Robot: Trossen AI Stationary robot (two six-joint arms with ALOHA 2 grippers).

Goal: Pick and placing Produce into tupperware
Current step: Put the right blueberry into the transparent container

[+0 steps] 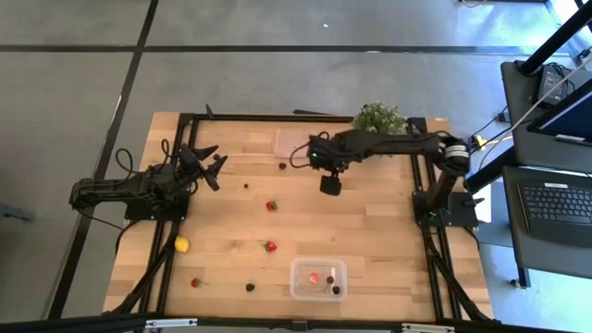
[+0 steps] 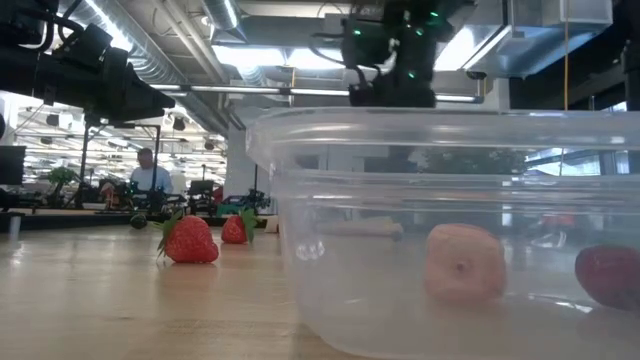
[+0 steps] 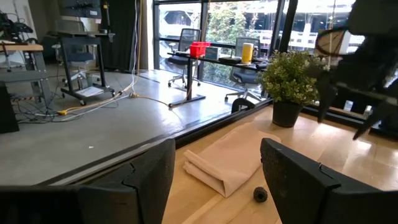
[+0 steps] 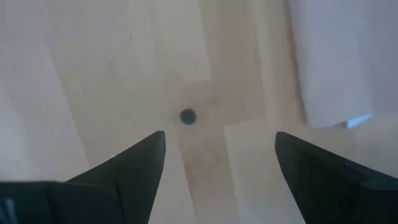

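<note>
Right end effector (image 1: 330, 184) at upper centre of tabletop (image 1: 388, 231), fingers wide apart, empty, above a dark berry (image 4: 188, 116). Left end effector (image 1: 211, 166) at upper left, open, empty. Tupperware (image 1: 318, 278) at bottom centre w/ a few pieces inside; strawberries (image 1: 271, 205), lemon (image 1: 182, 244) scattered on wood.

**Materials rundown: wood, plastic, matt black**

The worktop (image 1: 370, 231) is pale planked wood, smooth and matt. The tupperware (image 2: 420, 200) is clear glossy plastic. The strawberry (image 2: 188, 240) looks bumpy and a bit shiny. Both hands, left (image 3: 217, 180) and right (image 4: 217, 168), look matt black.
</note>
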